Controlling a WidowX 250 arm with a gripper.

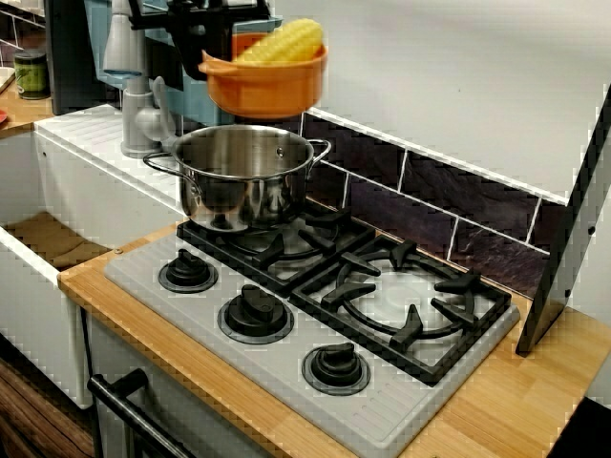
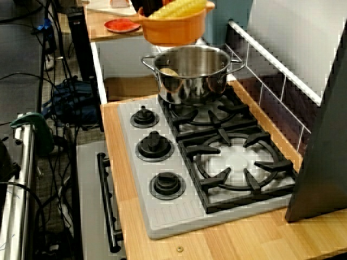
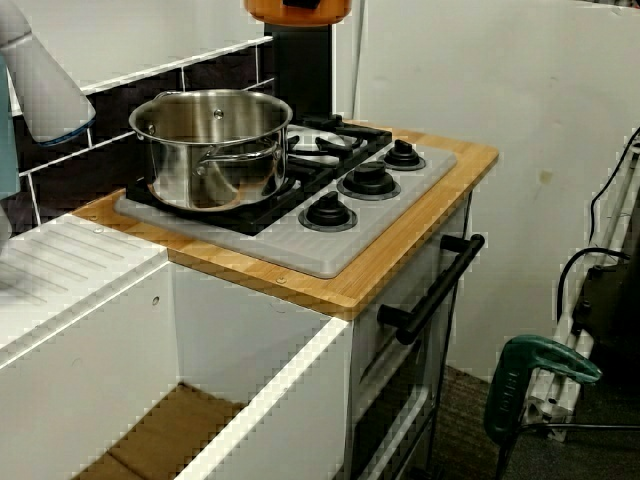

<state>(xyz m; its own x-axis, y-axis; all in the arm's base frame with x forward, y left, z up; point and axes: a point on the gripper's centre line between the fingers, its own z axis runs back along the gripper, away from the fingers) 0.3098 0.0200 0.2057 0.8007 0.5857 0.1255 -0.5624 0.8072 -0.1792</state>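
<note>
- No text, brand, number or sign can be read in any of the views.
- The small dark green jar with a pale label band (image 1: 31,74) stands on the wooden shelf at the far left in the view that has the sink on the left. Its label is too small and blurred to read.
- The green-handled power tool (image 3: 530,375) leans near the floor on the right in the view from the sink end. Any marking on it is too small to tell.

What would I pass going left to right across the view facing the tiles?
A green jar, tap, steel pot, empty burner, dark leaning panel. The orange bowl hanging above the pot overlaps it, so it is left out.
</note>
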